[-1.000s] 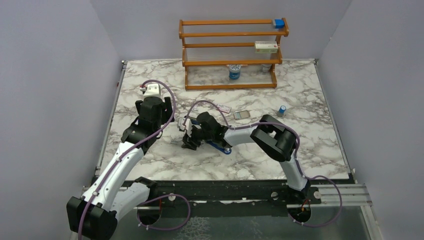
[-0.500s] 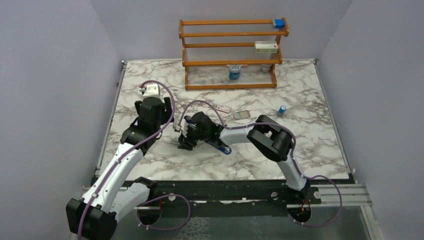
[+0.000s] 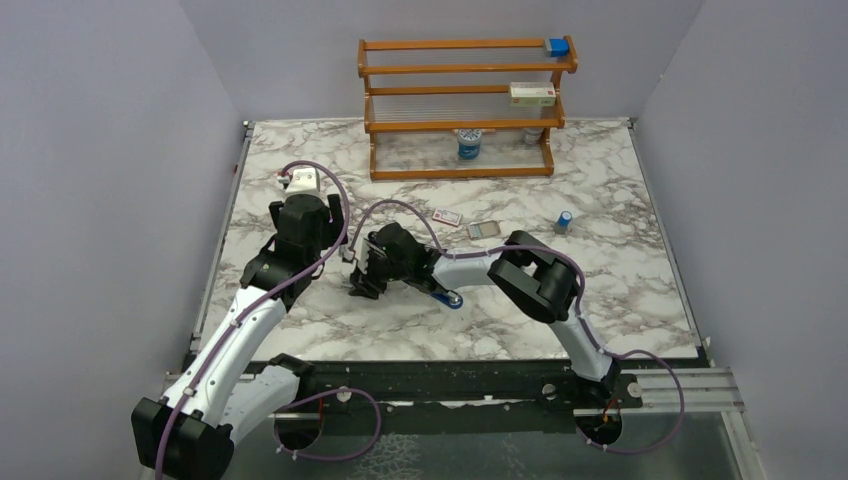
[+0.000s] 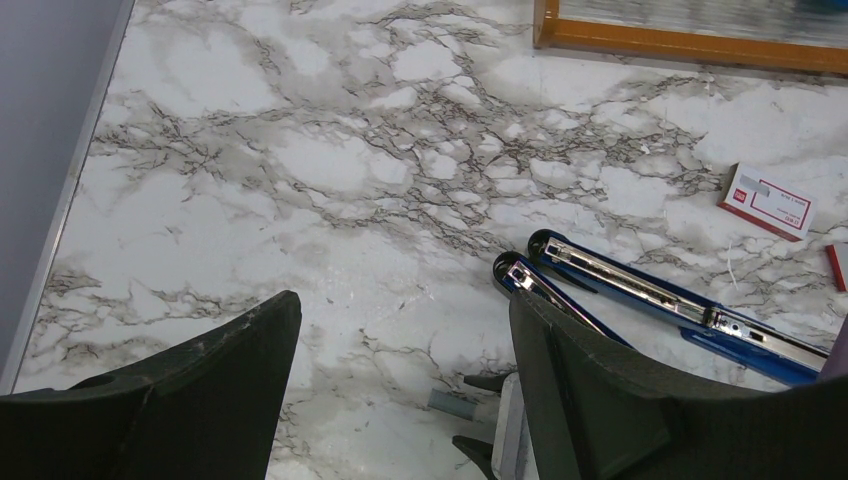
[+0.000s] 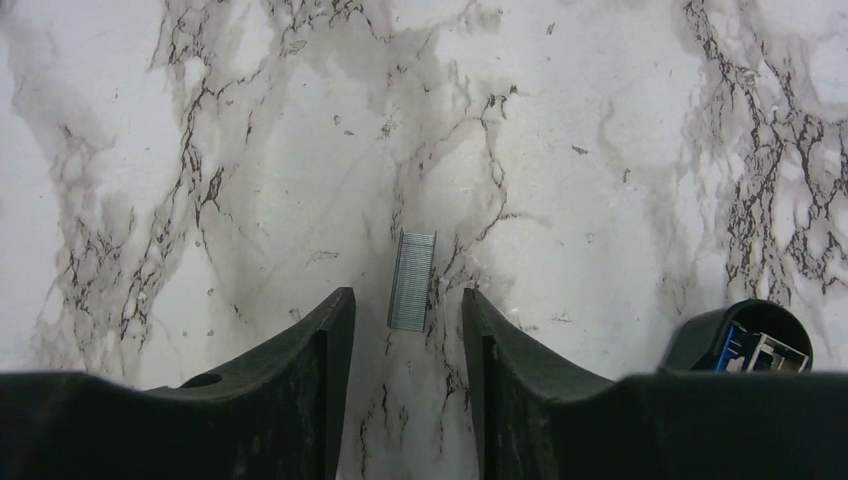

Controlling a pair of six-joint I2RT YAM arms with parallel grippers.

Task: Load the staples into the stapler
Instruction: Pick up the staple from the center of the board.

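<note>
Top external view, notes. White marble-patterned table with grey veining, closed in on the left, right and far sides by plain lavender-grey walls. Orange wooden rack stood at the far edge: blue block on its top right corner, pale box on a middle shelf, small jar on the lowest level. On open table near the rack lay a flat pink-and-white box, a grey tray just right of it, and a small blue cylinder further right.

Stapler lay near mid-table, mostly hidden under the right arm. Left wrist view showed the stapler opened out, its two arms spread in a narrow V flat on the marble, metal channel facing up.

Left gripper hung over bare table left of the stapler's tips, jaws spread wide, nothing between them, touching nothing visible.

Right gripper was pointed down at the table, left of the stapler. Jaws partly open and straddling the staples, one short silver-grey strip lying flat on the marble. A sliver of table showed on either side of the strip, so no grip on it. Could not tell whether the fingertips met the table. Same strip of staples appeared in the left wrist view, just near of the stapler's tips.
</note>
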